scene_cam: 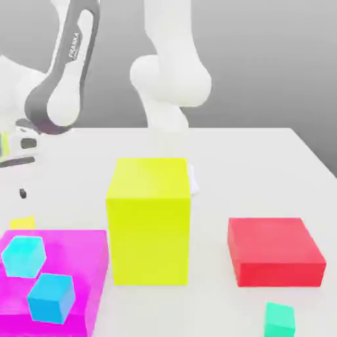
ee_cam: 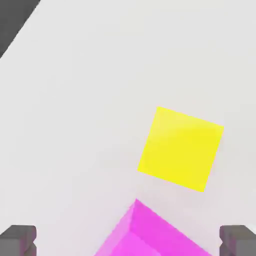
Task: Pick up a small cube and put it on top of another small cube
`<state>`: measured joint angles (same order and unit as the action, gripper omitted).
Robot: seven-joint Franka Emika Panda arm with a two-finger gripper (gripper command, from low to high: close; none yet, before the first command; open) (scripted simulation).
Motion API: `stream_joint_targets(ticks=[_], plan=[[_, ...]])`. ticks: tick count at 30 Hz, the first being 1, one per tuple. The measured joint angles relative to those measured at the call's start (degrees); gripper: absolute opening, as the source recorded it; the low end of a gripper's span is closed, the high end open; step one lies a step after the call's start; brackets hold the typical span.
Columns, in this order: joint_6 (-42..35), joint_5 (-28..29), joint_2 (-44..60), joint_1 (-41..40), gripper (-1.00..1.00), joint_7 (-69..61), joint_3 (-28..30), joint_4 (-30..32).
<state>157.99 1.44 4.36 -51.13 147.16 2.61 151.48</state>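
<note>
Yellow cube (ee_cam: 181,148) lay below wide-spread fingers (ee_cam: 18,239); the adjacent magenta block (ee_cam: 150,232) risked snagging a descent.

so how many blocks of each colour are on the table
yellow: 2, the tall block and a small cube
magenta: 1, the slab
red: 1
cyan: 2
green: 1
total: 7

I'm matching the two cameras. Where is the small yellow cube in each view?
Exterior view: the small yellow cube is at the exterior view's left, just behind the magenta block.
Hand view: the cube sits just off the magenta block's corner.
Shared landmark: the magenta block.
</note>
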Motion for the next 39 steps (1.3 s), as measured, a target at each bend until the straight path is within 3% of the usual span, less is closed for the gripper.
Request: stream_joint_targets(ticks=[7, 8, 15, 21, 31, 35, 36, 39], plan=[[9.6, -4.4, 12.5, -1.8, 0.0, 2.1, -0.7, -0.8], [11.0, -4.5, 14.2, -2.0, -1.0, 2.0, -0.9, -1.0], [11.3, -4.6, 14.4, -2.0, -1.0, 1.9, -0.9, -1.1], [2.0, -2.6, 3.5, -1.3, -1.0, 3.1, -0.1, 0.5], [-21.7, -1.7, -6.4, 12.8, -1.0, -7.7, -8.2, -13.4], [-16.3, -0.9, -1.5, 15.2, -1.0, -8.1, -7.2, -12.8], [-15.0, -0.9, -0.5, 14.7, 1.0, -8.1, -7.0, -12.5], [-15.0, -0.9, -0.5, 14.7, 1.0, -8.1, -7.0, -12.5]])
